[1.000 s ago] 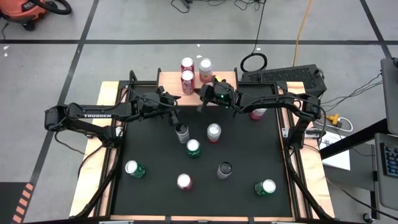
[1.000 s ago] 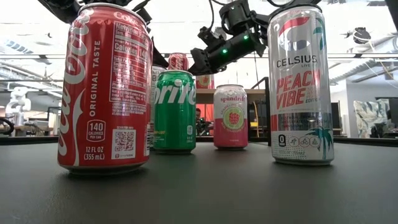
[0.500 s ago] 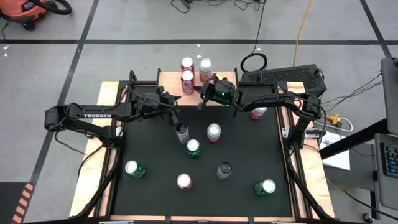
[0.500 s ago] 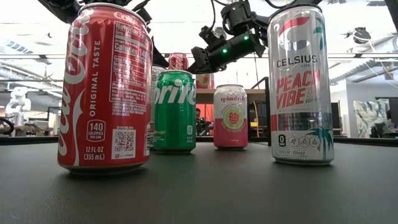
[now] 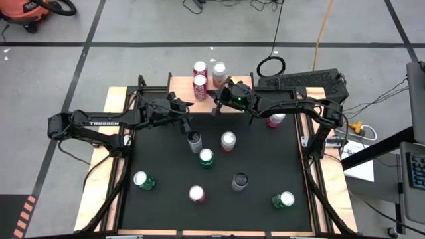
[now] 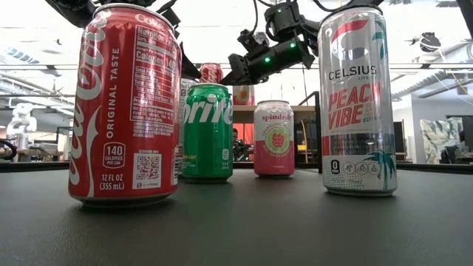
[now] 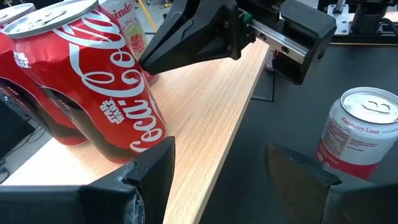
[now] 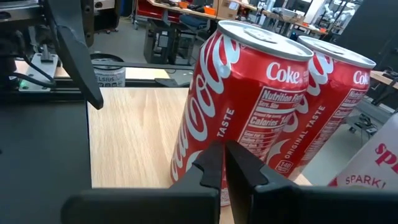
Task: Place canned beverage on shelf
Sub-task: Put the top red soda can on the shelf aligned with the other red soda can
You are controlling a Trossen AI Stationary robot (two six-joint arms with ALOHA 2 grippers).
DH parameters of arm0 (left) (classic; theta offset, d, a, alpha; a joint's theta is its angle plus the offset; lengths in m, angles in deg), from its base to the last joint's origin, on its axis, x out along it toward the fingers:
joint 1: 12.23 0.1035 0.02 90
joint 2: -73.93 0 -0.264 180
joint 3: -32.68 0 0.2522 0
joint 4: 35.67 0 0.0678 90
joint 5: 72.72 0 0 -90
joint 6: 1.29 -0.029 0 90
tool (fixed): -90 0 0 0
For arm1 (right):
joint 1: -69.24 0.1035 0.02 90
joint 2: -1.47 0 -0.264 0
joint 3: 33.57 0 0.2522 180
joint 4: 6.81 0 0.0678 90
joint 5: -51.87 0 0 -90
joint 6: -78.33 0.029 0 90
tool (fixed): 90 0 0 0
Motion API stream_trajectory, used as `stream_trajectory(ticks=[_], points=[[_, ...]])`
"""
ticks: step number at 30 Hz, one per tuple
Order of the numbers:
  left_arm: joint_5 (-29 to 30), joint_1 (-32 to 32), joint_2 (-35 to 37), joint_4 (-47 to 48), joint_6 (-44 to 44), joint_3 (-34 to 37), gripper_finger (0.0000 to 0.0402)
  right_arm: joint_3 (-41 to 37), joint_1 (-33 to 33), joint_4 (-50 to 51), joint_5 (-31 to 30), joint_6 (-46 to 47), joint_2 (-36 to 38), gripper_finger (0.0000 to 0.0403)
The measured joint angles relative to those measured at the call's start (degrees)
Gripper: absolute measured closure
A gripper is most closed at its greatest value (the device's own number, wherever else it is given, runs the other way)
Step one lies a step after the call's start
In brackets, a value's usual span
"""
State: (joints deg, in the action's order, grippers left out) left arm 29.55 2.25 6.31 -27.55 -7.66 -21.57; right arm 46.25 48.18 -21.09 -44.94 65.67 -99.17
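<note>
Wood-topped shelf point(image 5: 232, 85) carrying three cans, my right gripper point(image 5: 215, 106) pinched shut and empty beside them, my left gripper point(image 5: 186, 123) half-open, holding nothing.

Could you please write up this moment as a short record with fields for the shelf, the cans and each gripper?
shelf: wooden shelf at the far edge of the black mat
cans on shelf: three, two red Coca-Cola cans and a pink-and-white can
cans on mat: nine, all upright
left gripper: left gripper open, empty, beside the shelf's front edge, near a silver can
right gripper: right gripper shut, empty, at the shelf's front edge, close to the nearer Coca-Cola can
</note>
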Motion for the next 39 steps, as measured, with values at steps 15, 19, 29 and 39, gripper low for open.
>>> stream_trajectory(ticks=[15, 19, 29, 39], points=[[-5.09, 0.07, -3.85, -6.98, -3.2, 0.0, 0.0158, 0.0, 0.02, -0.21, 1.07, 0.0, 0.0, 0.0403], [-5.36, 0.65, -5.37, -9.79, -5.72, 0.0, 0.0158, 0.0, 0.04, 0.36, 1.03, -0.78, 0.0, 0.0403], [-9.46, 4.62, -7.34, -14.21, -6.23, 0.0, 0.0158, -0.09, 1.77, 9.84, 0.95, -1.76, 5.48, 0.0403], [-9.55, 6.23, -7.93, -16.43, -6.65, 0.04, 0.0158, -0.07, 4.9, 17.03, 0.94, -2.82, 12.12, 0.0403]])
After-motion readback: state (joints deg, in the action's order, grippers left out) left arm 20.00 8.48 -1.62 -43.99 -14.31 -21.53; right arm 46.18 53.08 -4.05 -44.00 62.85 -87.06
